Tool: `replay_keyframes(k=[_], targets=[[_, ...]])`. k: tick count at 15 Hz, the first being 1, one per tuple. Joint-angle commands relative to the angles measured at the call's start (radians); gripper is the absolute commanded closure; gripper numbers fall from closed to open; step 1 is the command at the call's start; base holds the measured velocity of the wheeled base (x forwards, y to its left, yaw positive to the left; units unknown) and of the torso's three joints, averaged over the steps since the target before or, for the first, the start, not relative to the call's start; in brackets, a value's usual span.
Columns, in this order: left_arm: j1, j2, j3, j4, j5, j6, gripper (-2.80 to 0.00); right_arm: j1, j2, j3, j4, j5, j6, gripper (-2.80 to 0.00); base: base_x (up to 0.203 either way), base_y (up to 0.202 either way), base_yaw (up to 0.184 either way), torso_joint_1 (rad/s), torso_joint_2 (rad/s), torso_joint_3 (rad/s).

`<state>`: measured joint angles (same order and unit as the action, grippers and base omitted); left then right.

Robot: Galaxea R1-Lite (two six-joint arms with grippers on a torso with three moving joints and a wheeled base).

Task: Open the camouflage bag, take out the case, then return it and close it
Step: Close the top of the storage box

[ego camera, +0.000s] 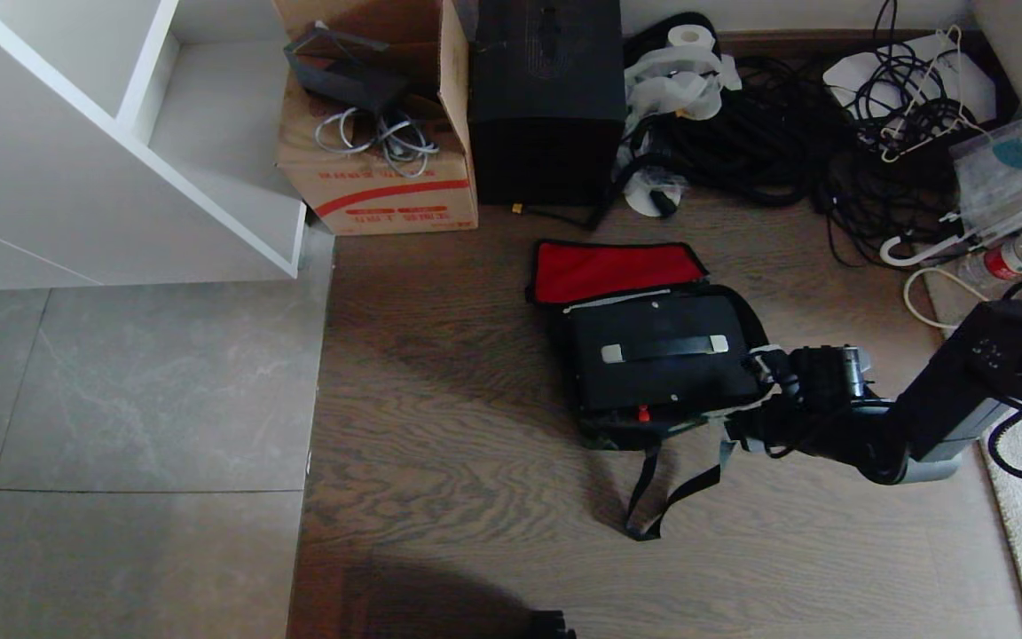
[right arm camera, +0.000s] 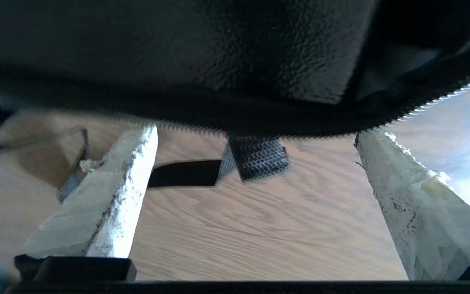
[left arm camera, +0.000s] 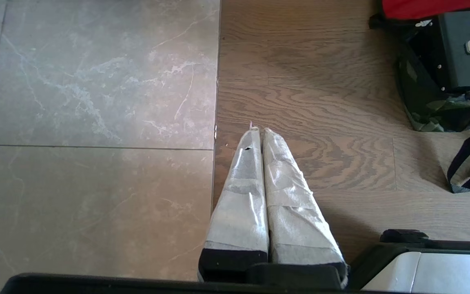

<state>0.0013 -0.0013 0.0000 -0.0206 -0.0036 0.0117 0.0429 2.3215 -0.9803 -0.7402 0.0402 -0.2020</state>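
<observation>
Black and bent low, the right arm is reaching in from the right, its right tool (right arm camera: 255, 171) spread apart against the bag's (ego camera: 644, 433) right edge. The left tool (left arm camera: 259, 134) is pressed together. The case (ego camera: 662, 359) is lying inside the bag, red lid (ego camera: 613, 269) flipped back, on the wooden floor (ego camera: 440, 426).

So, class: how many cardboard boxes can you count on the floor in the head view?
1: the cardboard box stands at the back, between the white shelf and the black upright box. Others may be hidden.
</observation>
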Motion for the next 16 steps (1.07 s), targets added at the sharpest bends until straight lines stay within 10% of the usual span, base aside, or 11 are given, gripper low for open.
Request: replay_keyframes(k=[1, 5, 6, 7, 16], targets=[[0.0, 0.0, 0.011, -0.001, -0.001, 0.001, 0.0, 0.007, 0.039, -0.03, -0.003, 0.002, 0.038, -2.8, 0.0, 0.0, 0.0, 0.0, 0.0, 0.0], [0.0, 0.0, 0.011, -0.001, -0.001, 0.001, 0.0, 0.011, 0.058, -0.041, -0.005, 0.002, 0.034, -2.8, 0.0, 0.0, 0.0, 0.0, 0.0, 0.0], [0.0, 0.0, 0.011, -0.001, 0.001, 0.0, 0.0, 0.012, 0.069, -0.043, -0.012, 0.003, 0.035, -2.01, 0.0, 0.0, 0.0, 0.0, 0.0, 0.0], [0.0, 0.0, 0.011, -0.001, -0.001, 0.001, 0.0, 0.012, 0.075, -0.044, -0.015, 0.003, 0.033, 0.0, 0.0, 0.0, 0.0, 0.0, 0.0, 0.0], [0.0, 0.0, 0.011, -0.001, 0.001, 0.001, 0.0, 0.026, 0.046, -0.03, -0.075, -0.003, 0.029, 0.0, 0.0, 0.0, 0.0, 0.0, 0.0, 0.0]])
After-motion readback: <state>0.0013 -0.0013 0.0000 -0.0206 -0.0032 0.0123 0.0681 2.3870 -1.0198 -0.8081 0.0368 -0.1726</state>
